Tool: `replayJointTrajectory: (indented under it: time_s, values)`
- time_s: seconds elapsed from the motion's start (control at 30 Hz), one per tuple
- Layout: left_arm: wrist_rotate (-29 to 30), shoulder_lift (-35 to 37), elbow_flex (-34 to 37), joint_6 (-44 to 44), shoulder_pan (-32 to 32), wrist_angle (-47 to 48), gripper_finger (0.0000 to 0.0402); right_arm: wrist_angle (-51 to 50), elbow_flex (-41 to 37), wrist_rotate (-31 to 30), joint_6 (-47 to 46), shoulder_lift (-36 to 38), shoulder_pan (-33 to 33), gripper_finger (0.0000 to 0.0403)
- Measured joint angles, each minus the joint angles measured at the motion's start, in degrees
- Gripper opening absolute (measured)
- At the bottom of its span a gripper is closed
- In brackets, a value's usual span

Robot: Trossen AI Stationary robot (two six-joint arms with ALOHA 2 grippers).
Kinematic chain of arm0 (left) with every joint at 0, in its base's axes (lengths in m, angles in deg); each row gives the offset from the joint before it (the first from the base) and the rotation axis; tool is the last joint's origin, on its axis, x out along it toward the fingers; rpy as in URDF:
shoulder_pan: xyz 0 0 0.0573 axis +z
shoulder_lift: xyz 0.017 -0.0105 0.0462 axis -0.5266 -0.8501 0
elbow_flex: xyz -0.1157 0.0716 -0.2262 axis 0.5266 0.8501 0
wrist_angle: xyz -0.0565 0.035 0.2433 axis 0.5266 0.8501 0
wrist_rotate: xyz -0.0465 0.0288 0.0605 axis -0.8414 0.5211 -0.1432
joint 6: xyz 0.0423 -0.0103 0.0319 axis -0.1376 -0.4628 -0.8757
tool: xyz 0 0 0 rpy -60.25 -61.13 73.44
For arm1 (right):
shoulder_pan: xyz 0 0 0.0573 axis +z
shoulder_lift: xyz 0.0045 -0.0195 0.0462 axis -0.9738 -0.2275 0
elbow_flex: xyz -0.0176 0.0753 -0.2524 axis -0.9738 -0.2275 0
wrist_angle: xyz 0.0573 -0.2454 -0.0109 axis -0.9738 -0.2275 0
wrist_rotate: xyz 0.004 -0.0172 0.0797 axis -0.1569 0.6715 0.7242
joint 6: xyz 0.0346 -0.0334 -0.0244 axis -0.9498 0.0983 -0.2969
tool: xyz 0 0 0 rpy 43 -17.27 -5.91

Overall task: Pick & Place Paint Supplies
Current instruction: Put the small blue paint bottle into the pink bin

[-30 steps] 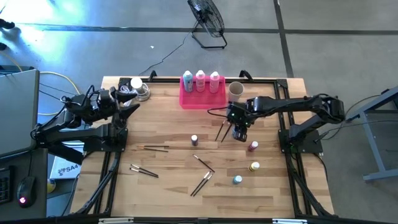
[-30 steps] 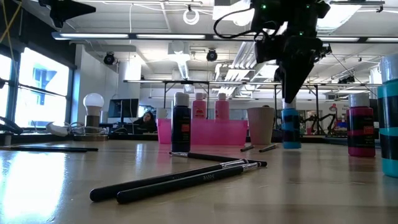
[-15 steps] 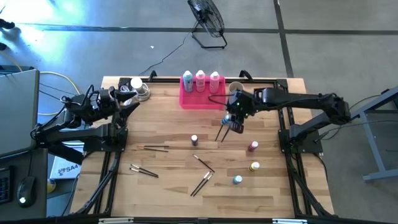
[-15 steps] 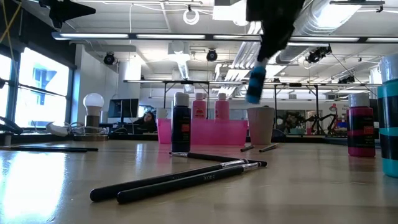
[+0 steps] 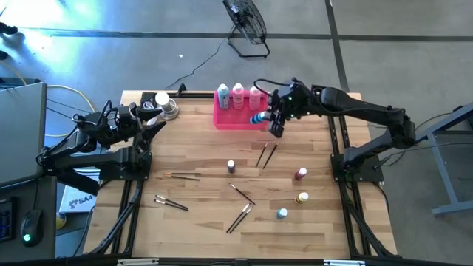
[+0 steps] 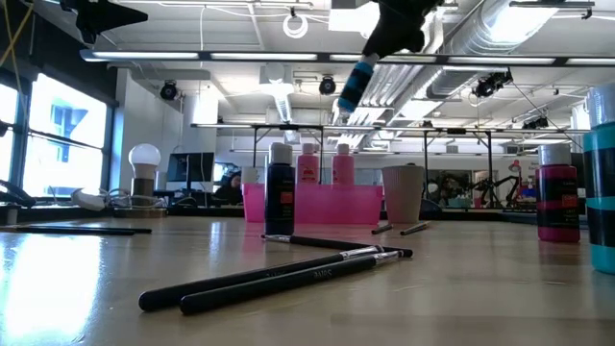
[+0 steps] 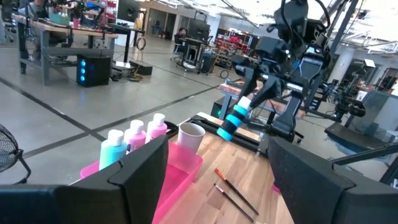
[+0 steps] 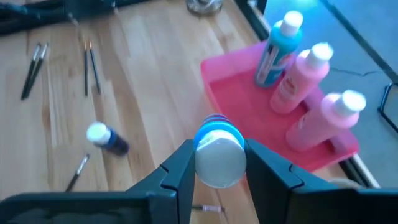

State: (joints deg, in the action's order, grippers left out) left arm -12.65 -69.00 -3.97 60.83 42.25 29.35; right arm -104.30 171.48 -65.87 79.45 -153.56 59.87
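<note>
My right gripper [image 5: 273, 122] is high above the table, over the right end of the bright pink tray [image 5: 230, 121], shut on a small blue white-capped bottle [image 6: 354, 86]. Three taller bottles, one teal [image 5: 223, 97] and two pink [image 5: 247, 95], stand in the tray. The beige cup [image 6: 404, 192] stands just right of it. Tiny bottles stand on the wood: dark [image 5: 231, 166], dark red [image 5: 301, 174], yellow [image 5: 303, 198], teal [image 5: 282, 214]. Thin paintbrushes [image 5: 266, 155] lie scattered. My left gripper [image 7: 214, 177] waits open at the far left. My right gripper pinches the blue bottle between its two fingers [image 8: 180, 163] by its white cap [image 8: 217, 163]. The bottle lies along the fingers, cap toward the wrist, base slanting down toward the tray. It is lifted clear.
More brushes lie at the middle left [image 5: 185, 176], near left [image 5: 170, 202] and centre [image 5: 240, 207] of the table. A white bulb and metal lid [image 5: 164, 105] sit at the far left corner. Bare wood lies between the tray and the brushes.
My right gripper has risen from the table with the blue bottle and gone toward the far edge and the pink tray. It has tipped from pointing nearly straight down to slanting. The bottle has gone from upright on the table to tilted, high in the air.
</note>
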Motion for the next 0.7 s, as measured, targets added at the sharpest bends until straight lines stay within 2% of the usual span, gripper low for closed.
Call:
replayJointTrajectory:
  time_s: [0.4, 0.7]
  values:
    - [0.0, 0.0, 0.0, 0.0, 0.0, 0.0, 0.0271, 5.3, 0.0, 3.2, 0.0, -8.2, -2.8, 0.0112]
    - [0.0, 0.0, 0.0, 0.0, 0.0, 0.0, 0.0271, 4.5, 6.2, 2.9, 3.1, -16.2, -7.0, 0.0111]
